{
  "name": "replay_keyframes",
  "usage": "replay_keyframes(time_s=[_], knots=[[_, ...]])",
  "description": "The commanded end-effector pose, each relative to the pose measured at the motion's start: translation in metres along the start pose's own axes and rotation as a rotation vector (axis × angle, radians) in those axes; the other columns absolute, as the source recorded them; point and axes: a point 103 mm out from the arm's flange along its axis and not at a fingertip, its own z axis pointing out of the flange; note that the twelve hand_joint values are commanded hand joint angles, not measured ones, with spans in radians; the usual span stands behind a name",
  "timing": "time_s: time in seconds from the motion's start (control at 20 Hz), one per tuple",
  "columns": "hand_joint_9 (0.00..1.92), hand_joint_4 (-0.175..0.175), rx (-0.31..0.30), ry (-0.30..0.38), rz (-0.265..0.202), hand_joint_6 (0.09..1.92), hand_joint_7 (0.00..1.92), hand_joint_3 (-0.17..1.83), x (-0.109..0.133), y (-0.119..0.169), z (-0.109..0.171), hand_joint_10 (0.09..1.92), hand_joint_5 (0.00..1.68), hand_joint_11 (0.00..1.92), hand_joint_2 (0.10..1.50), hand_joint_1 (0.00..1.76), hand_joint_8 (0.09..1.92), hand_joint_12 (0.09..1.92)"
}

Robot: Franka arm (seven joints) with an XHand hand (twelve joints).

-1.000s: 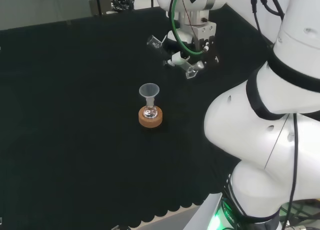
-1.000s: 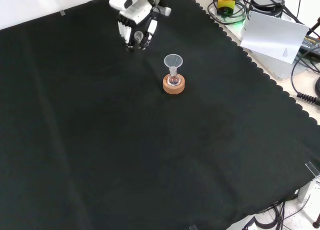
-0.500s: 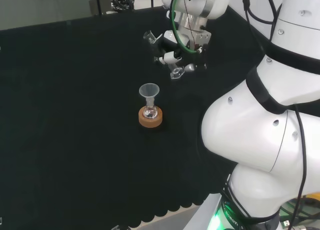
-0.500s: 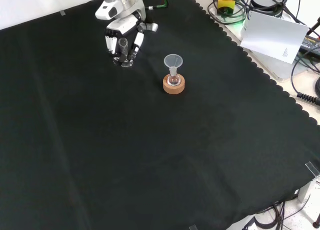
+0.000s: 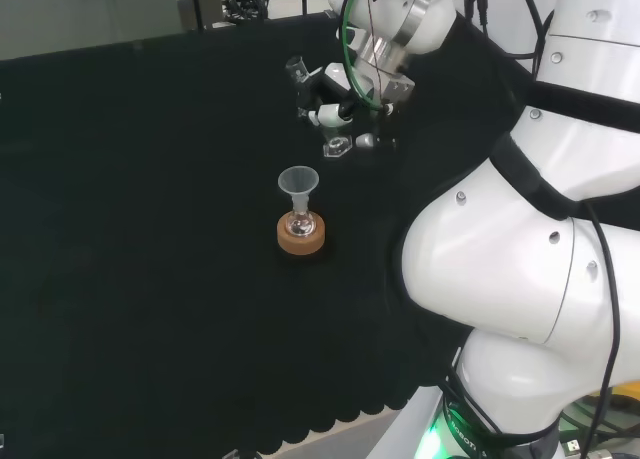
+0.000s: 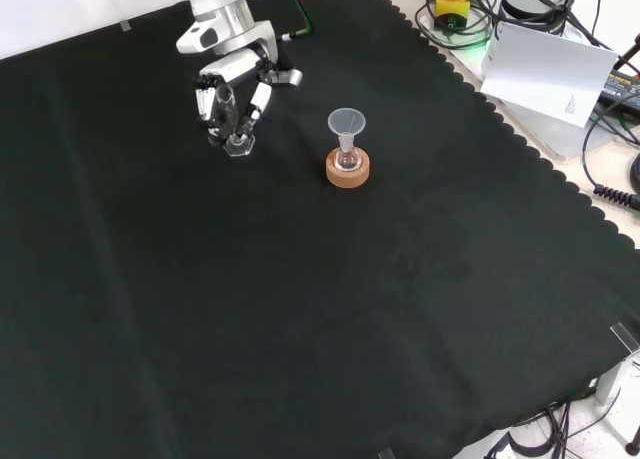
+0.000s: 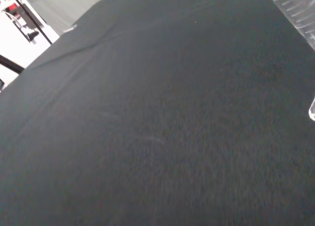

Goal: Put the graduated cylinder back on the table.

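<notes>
The hand is shut on a clear graduated cylinder, its fingers curled round the tube. The cylinder is held tilted with its hexagonal foot low; whether the foot touches the cloth I cannot tell. In the head view the hand grips the cylinder, which leans with its mouth up and to the left and its foot low. The wrist view shows a part of the cylinder's marked tube over black cloth.
A small flask with a clear funnel sits on a cork ring to the right of the hand in the front view, and nearer in the head view. The scalloped cloth edge, a white sheet and cables lie at the front view's right.
The hand has carried the cylinder leftward in both views and lowered it. The cylinder has swung to a steeper lean but is still tilted.
</notes>
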Motion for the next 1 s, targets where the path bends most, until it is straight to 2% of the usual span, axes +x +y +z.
replay_keyframes(time_s=[0.05,0.3,0.6,1.0], knots=[[1.42,-0.175,-0.052,0.065,-0.013,1.15,1.25,-0.17,-0.007,0.026,0.014,0.09,0.91,1.27,1.24,1.13,0.23,0.7],[1.41,-0.175,-0.076,0.101,-0.016,1.15,1.24,-0.17,-0.011,0.037,0.02,0.09,0.91,1.27,1.24,1.13,0.23,0.7],[1.4,-0.175,-0.103,0.182,-0.006,1.16,1.23,-0.17,-0.015,0.044,0.03,0.09,0.91,1.26,1.25,1.13,0.23,0.7],[1.37,-0.175,-0.112,0.217,-0.021,1.18,1.19,-0.17,-0.014,0.05,0.04,0.09,0.89,1.23,1.25,1.13,0.24,0.71]])
